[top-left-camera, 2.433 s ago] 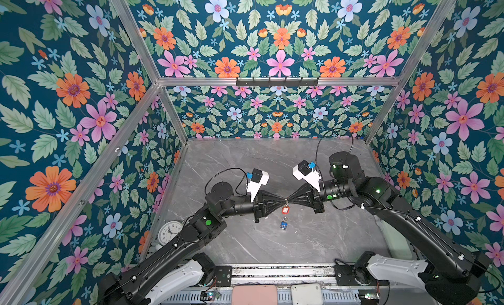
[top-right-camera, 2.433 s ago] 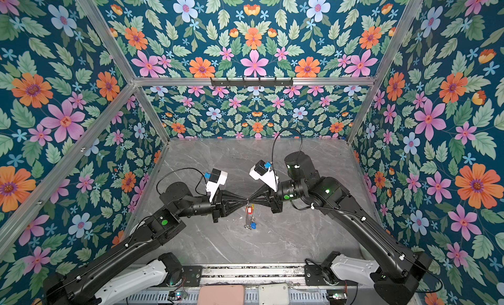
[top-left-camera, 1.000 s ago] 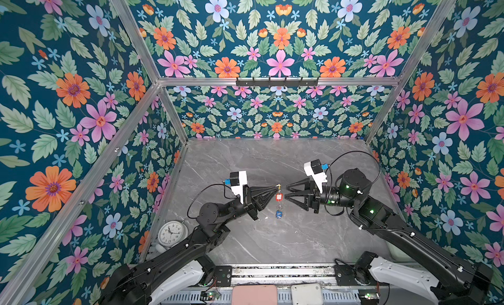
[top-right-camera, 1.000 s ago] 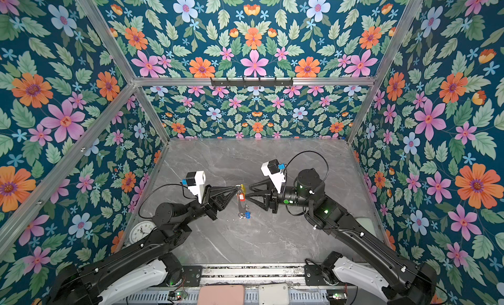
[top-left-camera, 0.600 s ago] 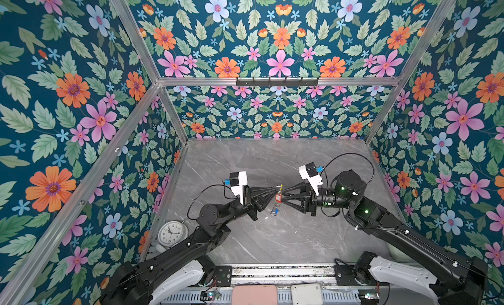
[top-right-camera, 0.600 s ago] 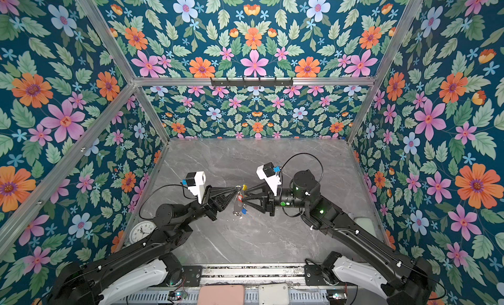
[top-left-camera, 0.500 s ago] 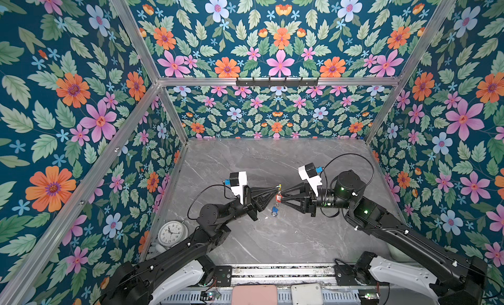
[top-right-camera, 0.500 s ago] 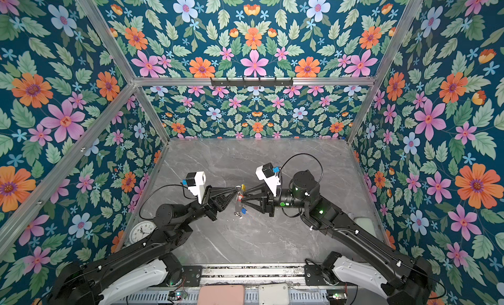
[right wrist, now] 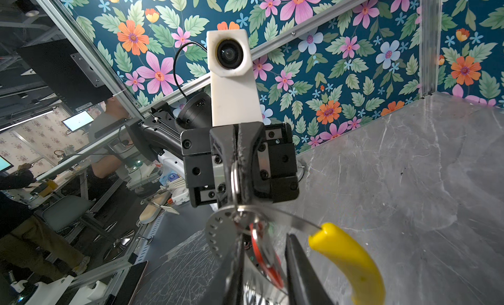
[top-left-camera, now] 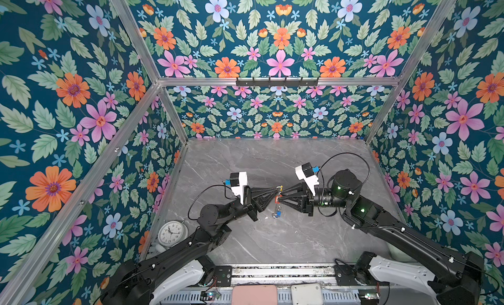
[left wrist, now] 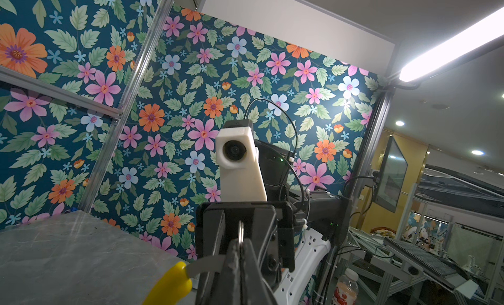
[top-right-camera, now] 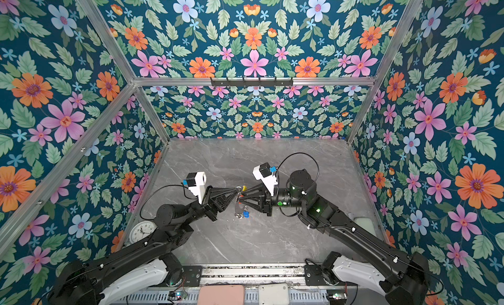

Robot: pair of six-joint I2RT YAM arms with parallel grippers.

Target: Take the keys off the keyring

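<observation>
My left gripper [top-left-camera: 275,191] is shut on a small silver loop [left wrist: 240,232] of the keyring [right wrist: 294,217] and holds it above the table's middle. The ring's yellow segment [right wrist: 346,257] sticks out to one side [left wrist: 174,284]. My right gripper [top-left-camera: 281,198] faces the left one tip to tip. Its jaws stand partly open on either side of the red key [right wrist: 266,271], with a gap at one finger [right wrist: 297,262]. The blue key [top-right-camera: 246,214] dangles from the bottom of the ring in both top views [top-left-camera: 278,214].
A white alarm clock [top-left-camera: 171,233] sits at the table's front left corner by the left arm. Floral walls close in three sides, with a black hook rail [top-left-camera: 276,81] on the back one. Pink [top-left-camera: 253,294] and white [top-left-camera: 305,292] boxes lie at the front rail.
My right gripper has moved left up to the hanging keyring and its jaws have gone from shut to partly open around the red key. The left gripper has closed, risen a little and turned.
</observation>
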